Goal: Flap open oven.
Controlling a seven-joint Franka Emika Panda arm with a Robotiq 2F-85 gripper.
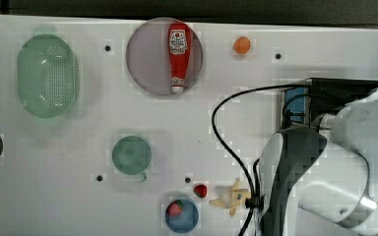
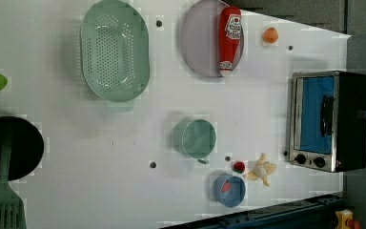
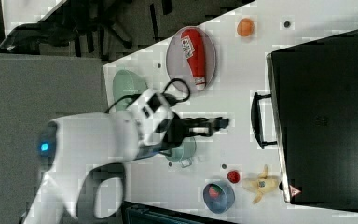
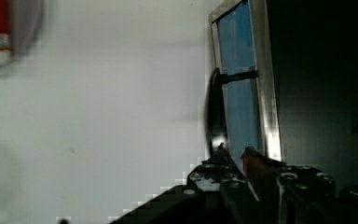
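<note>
The oven point(image 2: 350, 119) stands at the left view's right, with a black top point(image 3: 326, 116) and a silver front frame. Its blue glass door point(image 2: 317, 114) lies flush in the frame, shut, and its dark bar handle point(image 2: 326, 114) sticks out in front. In the wrist view my gripper point(image 4: 235, 156) hovers just above the door's upper edge, beside one end of the handle point(image 4: 214, 112). Its fingertips point(image 4: 251, 157) stand close together with nothing between them. In the right view the gripper point(image 3: 220, 122) points towards the handle point(image 3: 260, 121).
A ketchup bottle point(image 2: 229, 38) lies on a grey plate point(image 2: 200, 43). A green colander point(image 2: 114, 50), green mug point(image 2: 198, 138), blue bowl point(image 2: 229, 191), strawberry point(image 2: 238, 167), toy banana point(image 2: 262, 170) and orange point(image 2: 270, 35) share the white table. A black pan point(image 2: 9, 148) sits at the left view's left.
</note>
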